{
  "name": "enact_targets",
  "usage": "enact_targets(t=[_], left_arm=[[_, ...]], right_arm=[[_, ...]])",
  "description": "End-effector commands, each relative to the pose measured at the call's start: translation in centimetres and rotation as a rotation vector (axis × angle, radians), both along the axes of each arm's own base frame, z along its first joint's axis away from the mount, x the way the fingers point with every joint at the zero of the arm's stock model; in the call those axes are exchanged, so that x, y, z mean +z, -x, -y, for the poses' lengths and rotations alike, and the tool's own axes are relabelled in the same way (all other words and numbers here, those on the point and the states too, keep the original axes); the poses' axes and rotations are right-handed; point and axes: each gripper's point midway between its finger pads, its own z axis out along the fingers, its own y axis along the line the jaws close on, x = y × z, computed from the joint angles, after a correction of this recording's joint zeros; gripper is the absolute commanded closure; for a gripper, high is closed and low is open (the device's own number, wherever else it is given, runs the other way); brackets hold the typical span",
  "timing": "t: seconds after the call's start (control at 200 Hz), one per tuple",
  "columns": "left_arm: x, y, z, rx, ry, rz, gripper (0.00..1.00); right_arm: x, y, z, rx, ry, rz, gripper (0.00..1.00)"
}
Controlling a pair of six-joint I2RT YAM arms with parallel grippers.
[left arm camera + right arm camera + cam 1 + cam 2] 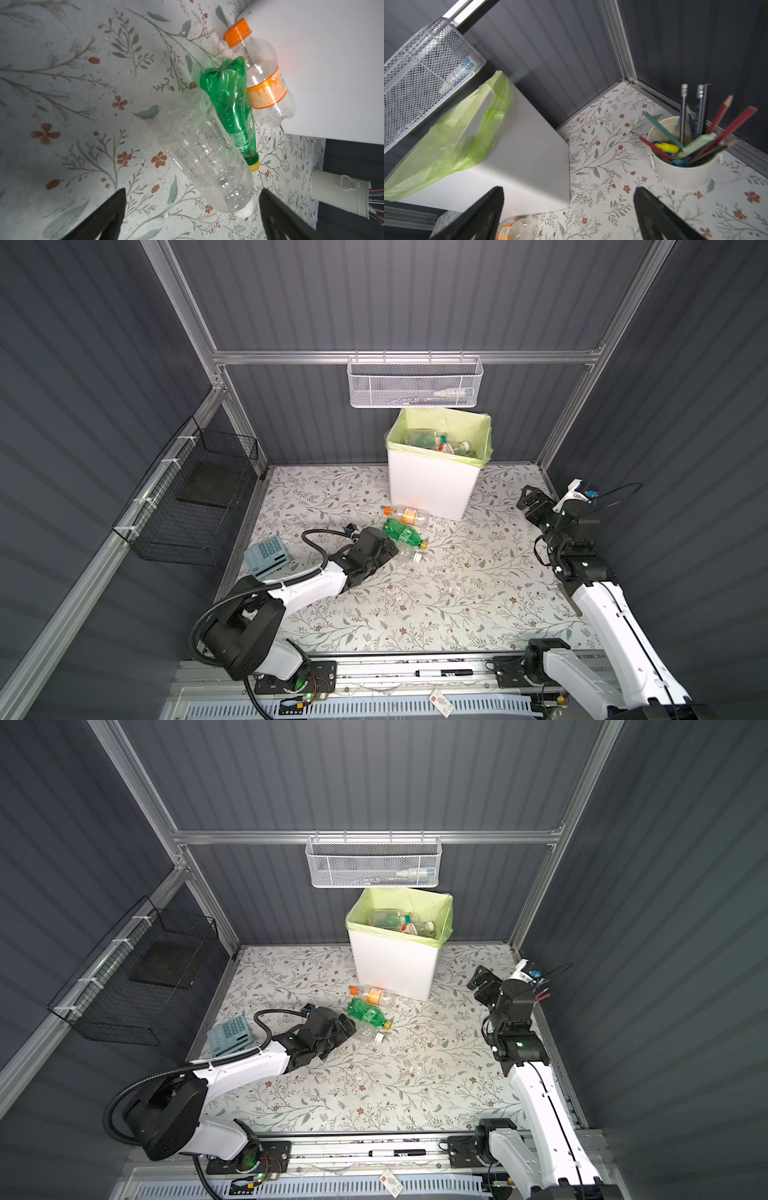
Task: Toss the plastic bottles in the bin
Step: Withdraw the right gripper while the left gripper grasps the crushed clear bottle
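My left gripper [192,209] is closest to the lens in the left wrist view: jaws spread wide, nothing held, straddling the neck end of the clear bottle [204,158]. That one lies touching the green bottle [230,110], w/ the orange-label bottle [262,83] against the bin [432,485] wall. Risks as I judge them: closing near the white cap [246,212] could squirt the slick, crushed bottle out, or nudge the green 1 rolling away. Clamping both at once is possible too. My right gripper [569,209] is also fully spread and empty, near the pencil cup [683,166]; a careless swing could tip it. The bin already holds several bottles [436,441], 3 left on the table.
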Motion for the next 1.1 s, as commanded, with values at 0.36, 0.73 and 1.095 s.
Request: enact_targets(t=[0.36,0.73,1.095], left_arm=[[-2.1,-2.3,4.0,0.094,0.153,-0.115,0.06],[-3.7,-2.0,4.0,0.133,0.181,-0.175,0.20],[-5.4,-1.7,3.0,0.171,0.206,-0.210,0.24]], right_arm=[[-8.1,4.1,1.3,0.003,-0.018,-0.140,0.01],[-9.1,4.1,1.8,-0.008,-0.061,-0.163,0.01],[-9.4,4.4,2.1,-0.020,-0.066,-0.176,0.01]])
